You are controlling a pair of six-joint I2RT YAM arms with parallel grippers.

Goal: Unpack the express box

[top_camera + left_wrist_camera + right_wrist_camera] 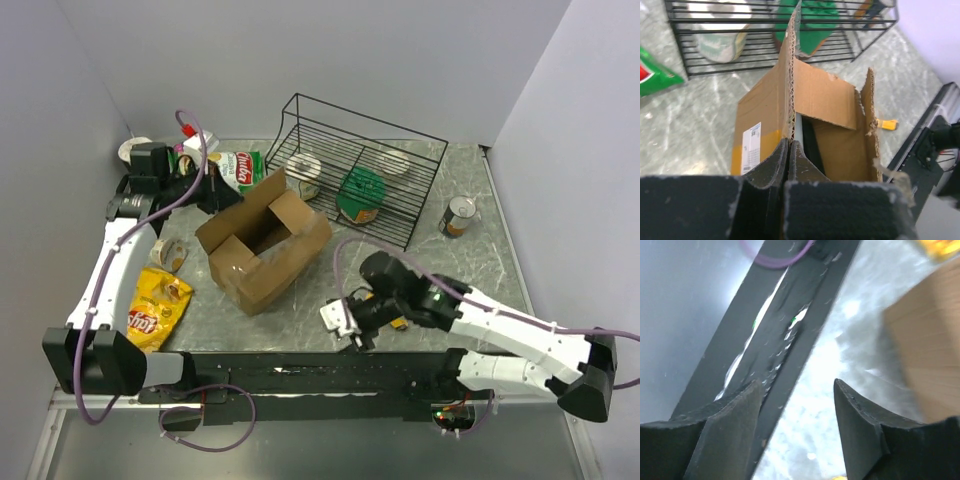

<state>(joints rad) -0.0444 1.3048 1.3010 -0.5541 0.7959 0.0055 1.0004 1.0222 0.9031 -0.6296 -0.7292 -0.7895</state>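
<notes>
While our left end effector [789, 146] is pressed together on the corrugated edge of one upright flap [788, 70], the express box [265, 258] sits in the middle of the tabletop [500, 262] with its top open. We judge that grip to serve two ends: it holds the flap back from the opening, and it steadies the box against sliding. Seen from the left wrist, the cavity behind the flap is dark, and we cannot tell what lies in it.

Our right end effector [347, 322] hangs low at the near right side of the box, its fingers spread with nothing between them. Its own camera catches the table's black front rail, some tabletop and a stretch of box wall. We take it to be the free one, placed to reach inside.

Behind the box stands a black wire basket [425, 185] holding round items [360, 192], which looks to us like the place for unpacked goods. A yellow crisp bag [157, 305] lies left of the box, and a green bag [240, 165] lies behind its left corner. Reaching in will call for clearing the raised flaps without tipping the box.
</notes>
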